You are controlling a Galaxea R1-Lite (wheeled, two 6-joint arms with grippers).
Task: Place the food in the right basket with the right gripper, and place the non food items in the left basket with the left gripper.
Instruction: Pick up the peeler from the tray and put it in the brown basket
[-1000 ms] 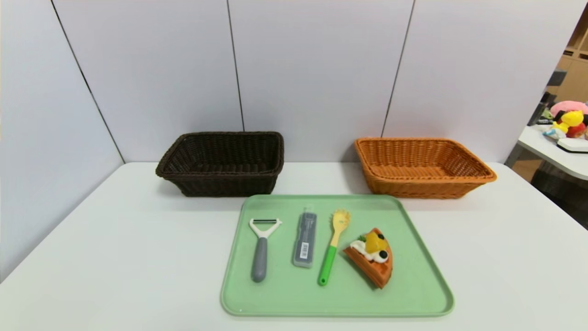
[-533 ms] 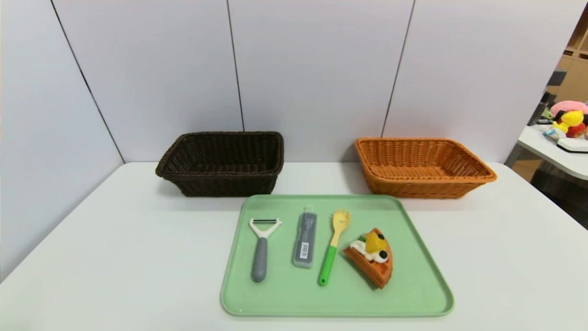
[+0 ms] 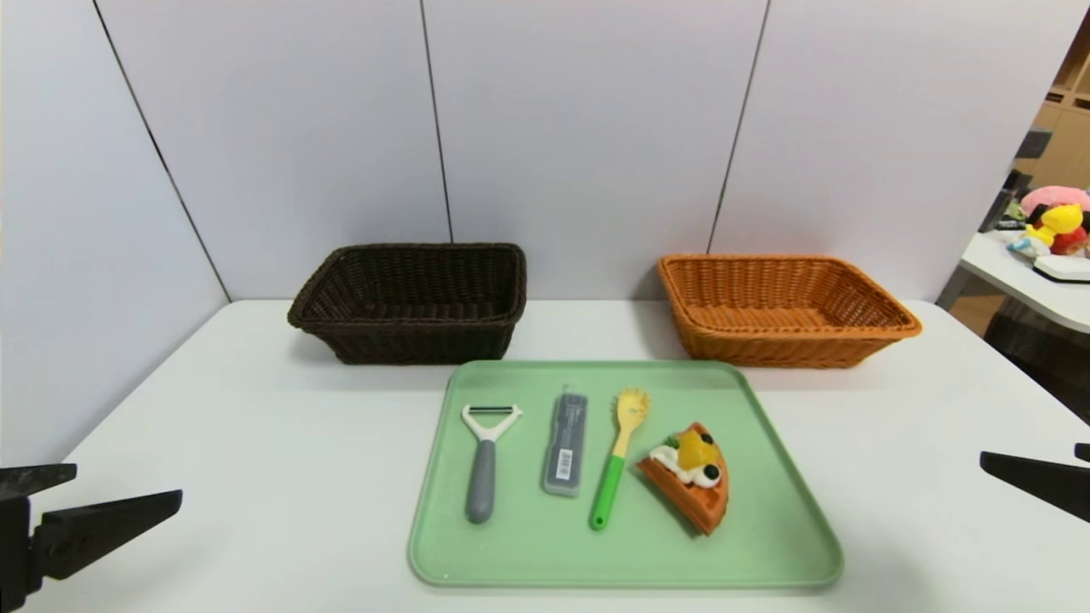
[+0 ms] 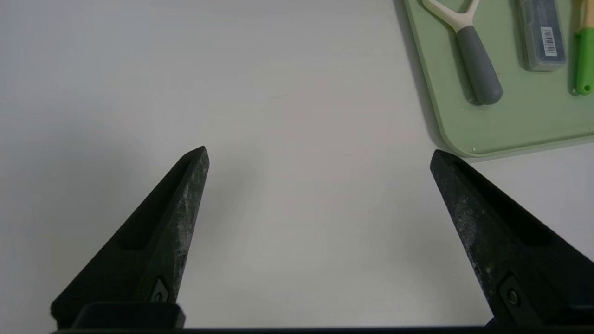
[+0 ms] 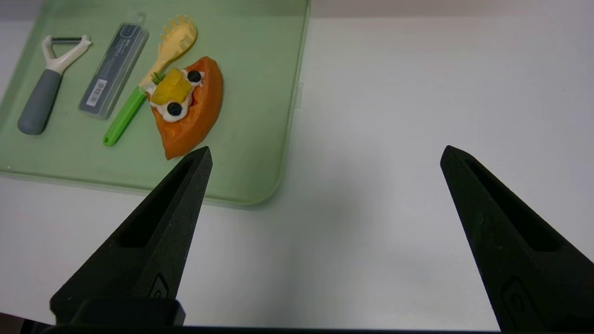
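Observation:
A green tray at the table's middle carries a white-and-grey peeler, a grey case with a barcode, a yellow-and-green pasta fork and an orange waffle slice with fruit and cream. Behind it stand a dark brown basket on the left and an orange basket on the right. My left gripper hovers open over bare table, left of the tray. On the tray's right, my right gripper is open too, near the tray's front corner.
Grey wall panels close off the back and left of the white table. A second table with plush toys stands beyond the right edge. Bare tabletop lies on both sides of the tray.
Both grippers have come into the head view, the left at the lower left corner and the right at the right edge. The tray items have not moved.

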